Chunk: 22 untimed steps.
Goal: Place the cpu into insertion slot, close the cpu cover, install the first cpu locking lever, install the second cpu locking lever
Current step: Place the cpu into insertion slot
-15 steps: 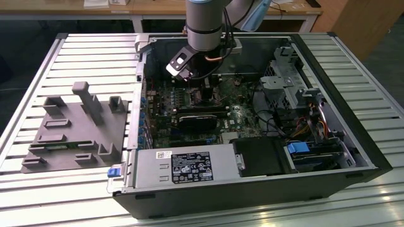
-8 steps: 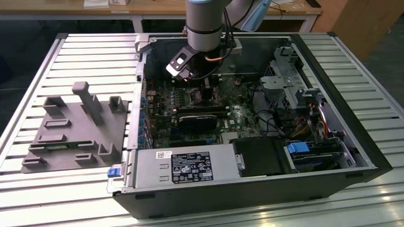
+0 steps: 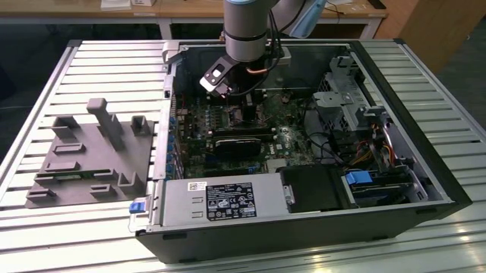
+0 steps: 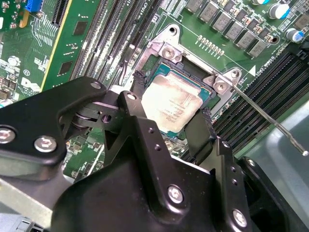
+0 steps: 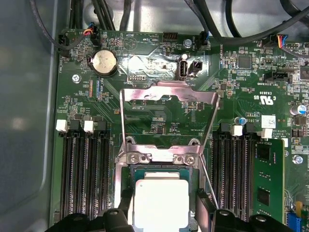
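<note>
The cpu (image 5: 161, 203) (image 4: 171, 104), a flat silver-topped square, lies level in the insertion slot (image 5: 145, 157), whose silvery rim frames it. My gripper (image 5: 161, 208) (image 4: 171, 99) straddles it, one finger (image 4: 137, 82) clear of each opposite edge of the chip. The cpu cover (image 5: 140, 93) stands swung open beyond the slot, the board showing through its window. A thin locking lever (image 4: 270, 121) (image 5: 207, 179) sticks out free beside the socket. In the exterior view my gripper (image 3: 244, 111) reaches down into the open computer case (image 3: 425, 187).
Long black memory slots (image 5: 82, 174) flank the socket on both sides. A coin battery (image 5: 105, 63) and cables (image 5: 231, 34) lie beyond the cover. In the case sit a power supply (image 3: 227, 205) and a drive cage (image 3: 357, 114). A grey fixture block (image 3: 91, 153) rests at the exterior view's left.
</note>
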Motion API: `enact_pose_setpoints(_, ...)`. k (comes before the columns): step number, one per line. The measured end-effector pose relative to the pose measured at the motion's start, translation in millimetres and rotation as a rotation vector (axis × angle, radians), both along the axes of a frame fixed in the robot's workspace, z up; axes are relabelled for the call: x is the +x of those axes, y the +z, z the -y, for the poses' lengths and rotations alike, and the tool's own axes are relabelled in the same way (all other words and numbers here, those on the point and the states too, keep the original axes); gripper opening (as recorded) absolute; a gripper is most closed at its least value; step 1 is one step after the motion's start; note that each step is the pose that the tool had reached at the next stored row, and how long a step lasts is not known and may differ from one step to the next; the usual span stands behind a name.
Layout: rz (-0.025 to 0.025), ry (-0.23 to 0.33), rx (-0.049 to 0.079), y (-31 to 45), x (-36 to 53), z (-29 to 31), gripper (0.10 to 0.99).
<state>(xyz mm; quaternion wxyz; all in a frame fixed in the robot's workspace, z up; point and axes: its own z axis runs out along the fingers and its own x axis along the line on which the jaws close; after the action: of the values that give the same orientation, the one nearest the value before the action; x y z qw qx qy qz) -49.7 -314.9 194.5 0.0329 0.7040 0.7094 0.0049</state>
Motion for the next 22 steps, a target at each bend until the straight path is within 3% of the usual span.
enact_pose_setpoints(6, 0.0000, 0.000, 0.000, 4.6, 0.0, 0.0, 0.612)
enact_pose_setpoints(14, 0.0000, 0.000, 0.000, 5.0, 0.0, 0.0, 0.600)
enact_pose_setpoints(15, 0.0000, 0.000, 0.000, 5.1, 0.0, 0.0, 0.537)
enact_pose_setpoints(16, -0.0001, 0.000, 0.000, 5.2, 0.0, 0.0, 0.537)
enact_pose_setpoints(18, -0.0002, 0.000, 0.000, 5.3, 0.0, 0.0, 0.416)
enact_pose_setpoints(19, -0.0002, 0.000, 0.000, 5.4, -0.1, 0.1, 0.416)
enact_pose_setpoints(21, -0.0001, 0.000, 0.000, 5.4, 0.0, 0.0, 0.302)
enact_pose_setpoints(22, 0.0000, 0.000, 0.000, 5.4, 0.0, 0.0, 0.302)
